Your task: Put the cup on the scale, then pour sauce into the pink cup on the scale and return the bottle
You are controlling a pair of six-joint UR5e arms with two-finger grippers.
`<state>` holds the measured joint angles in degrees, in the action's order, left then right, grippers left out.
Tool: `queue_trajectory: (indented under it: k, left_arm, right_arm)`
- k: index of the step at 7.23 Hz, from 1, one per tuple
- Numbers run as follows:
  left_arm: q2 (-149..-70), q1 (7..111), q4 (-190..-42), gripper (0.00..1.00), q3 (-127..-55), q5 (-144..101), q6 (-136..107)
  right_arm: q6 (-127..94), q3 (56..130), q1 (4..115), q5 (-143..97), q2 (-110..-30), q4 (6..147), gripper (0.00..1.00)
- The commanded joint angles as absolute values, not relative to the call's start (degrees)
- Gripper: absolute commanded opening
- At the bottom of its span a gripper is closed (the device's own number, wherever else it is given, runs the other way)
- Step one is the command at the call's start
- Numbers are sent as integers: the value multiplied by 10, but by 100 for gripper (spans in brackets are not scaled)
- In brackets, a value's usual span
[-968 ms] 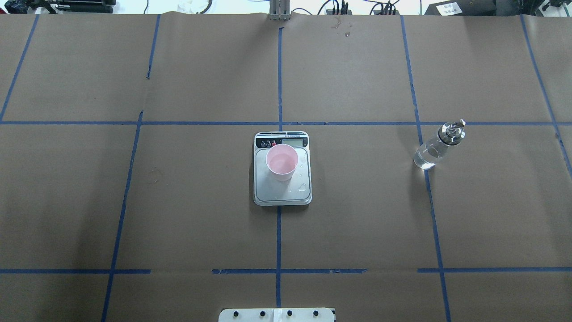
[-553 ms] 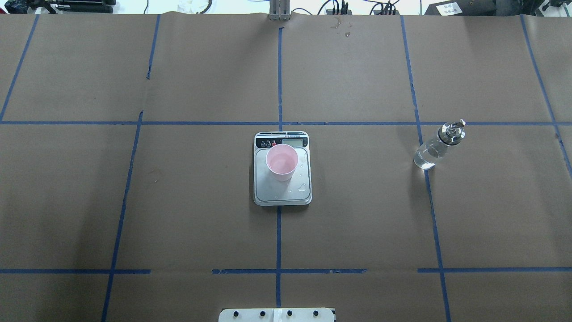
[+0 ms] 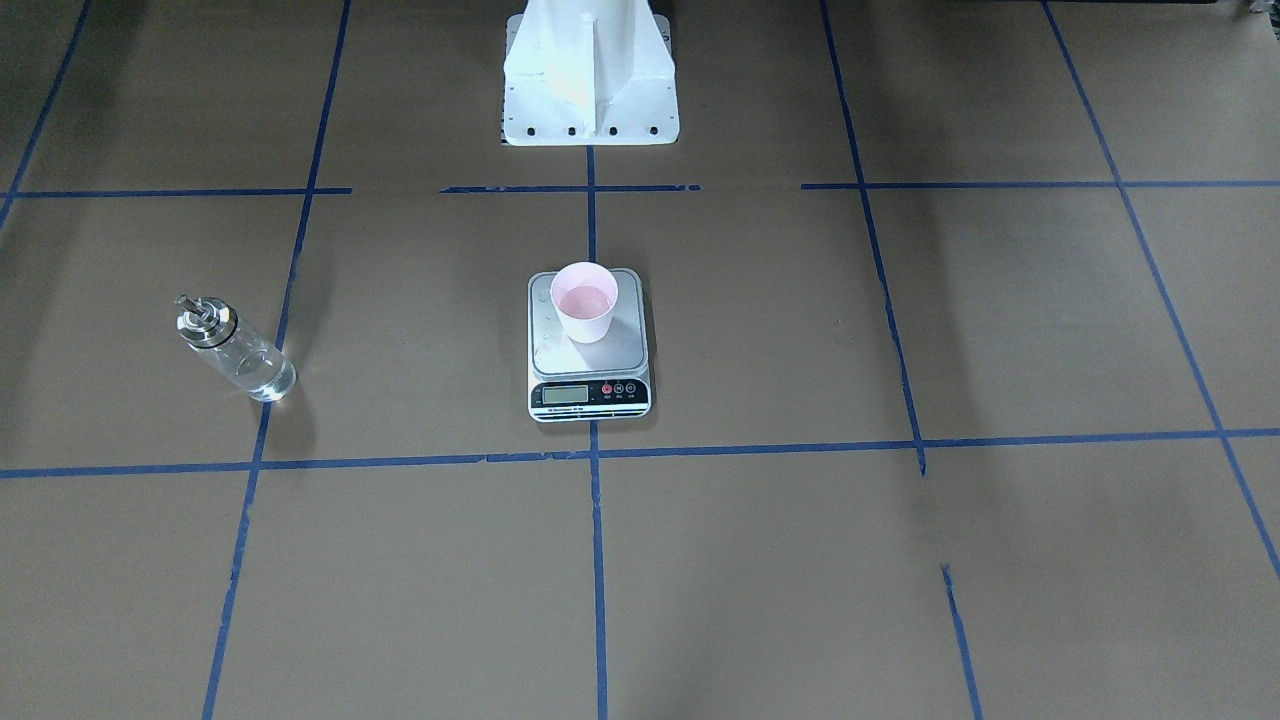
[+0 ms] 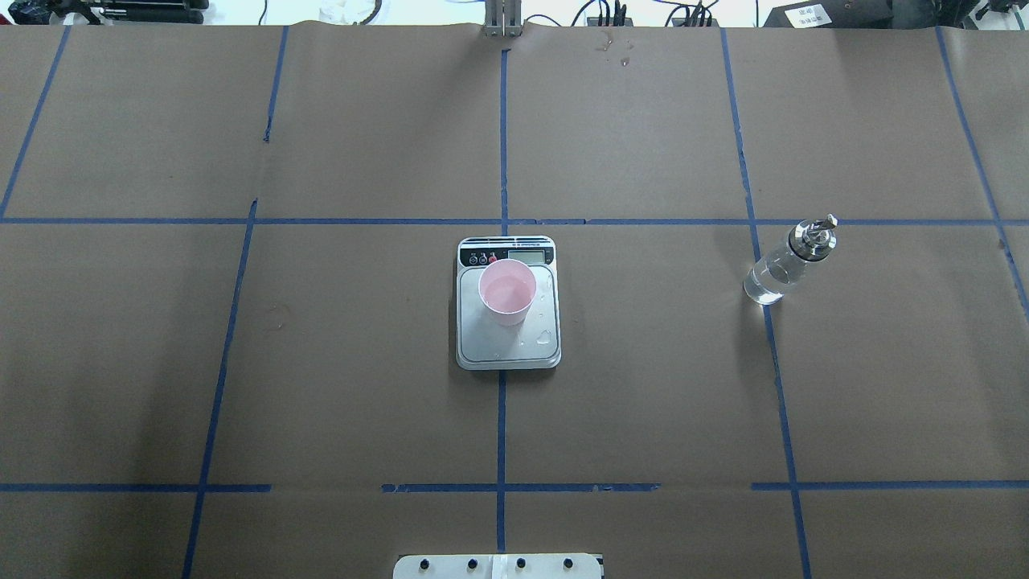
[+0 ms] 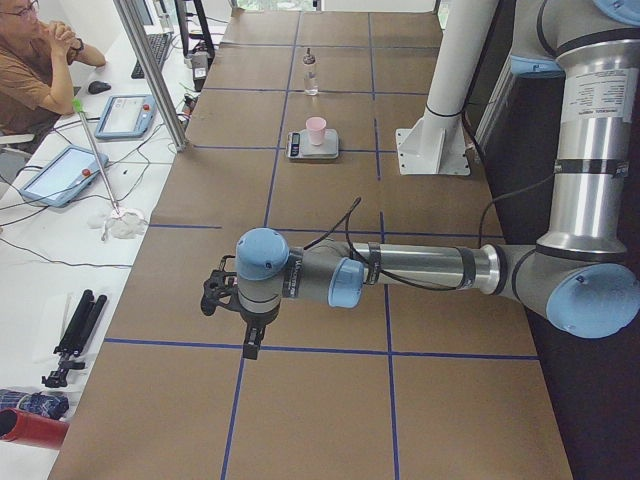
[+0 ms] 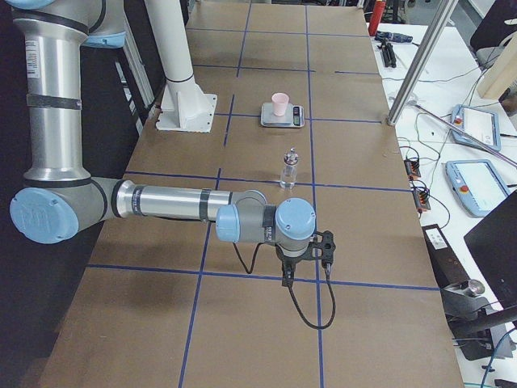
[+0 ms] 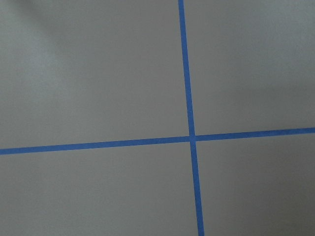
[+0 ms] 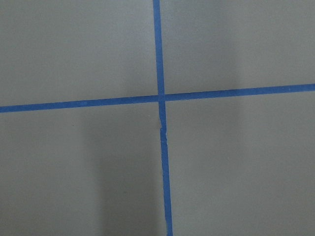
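**Cup on the scale, bottle standing apart, both arms out at the table's ends**

The cup [image 4: 507,291], a small tapered pale pink one without a handle, stands upright on the scale [image 4: 498,347]. It sits on the half of the silver-grey square platform nearer the black display strip. A few clear drops lie on the bare platform beside it. Whether the cup holds liquid is hard to tell.

The bottle [image 4: 778,269], a clear glass cylinder with a shiny metal cap and small spout, stands upright well apart from the scale, on the robot's right. Colourless sauce [image 3: 262,375] shows in its lower part.

The table [image 4: 321,362] is covered in matte brown paper with a grid of blue tape.

The left hand [image 5: 218,290] and right hand [image 6: 323,246] hang over bare paper far from the scale. I cannot tell how wide their fingers are set.

A person [image 5: 30,70] sits at a white side desk.
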<state>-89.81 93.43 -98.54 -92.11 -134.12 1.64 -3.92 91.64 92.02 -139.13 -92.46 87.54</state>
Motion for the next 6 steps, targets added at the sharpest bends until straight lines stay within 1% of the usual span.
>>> queue_trajectory:
  k: [1, 6]
  left_arm:
    - [-898, 934, -984, 100, -920, -1341, 25]
    - [-898, 934, -985, 100, -920, -1342, 25]
  right_arm:
    - [-39, 919, 920, -1391, -925, 875, 100]
    - [-37, 924, 921, -1392, -925, 875, 100]
